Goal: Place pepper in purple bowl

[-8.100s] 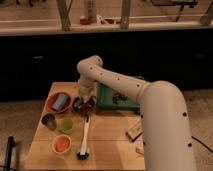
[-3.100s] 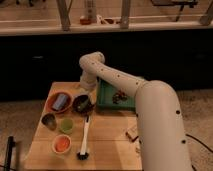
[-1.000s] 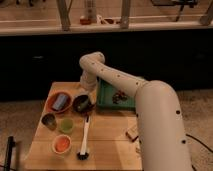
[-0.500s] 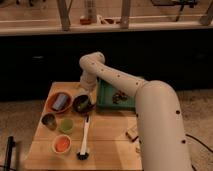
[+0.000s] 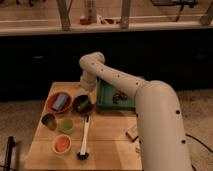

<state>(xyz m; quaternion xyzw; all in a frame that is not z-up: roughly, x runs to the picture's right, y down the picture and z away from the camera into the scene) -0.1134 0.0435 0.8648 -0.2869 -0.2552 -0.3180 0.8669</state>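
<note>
Purple bowl just beneath gripper

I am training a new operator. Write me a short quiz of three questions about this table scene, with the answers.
1. True or false: the gripper is over the purple bowl.
2. Which stands right beside the metal cup? A: the light green cup. B: the green tray.
3. What colour is the inside of the small white bowl?
Key: 1 true; 2 A; 3 orange.
</note>
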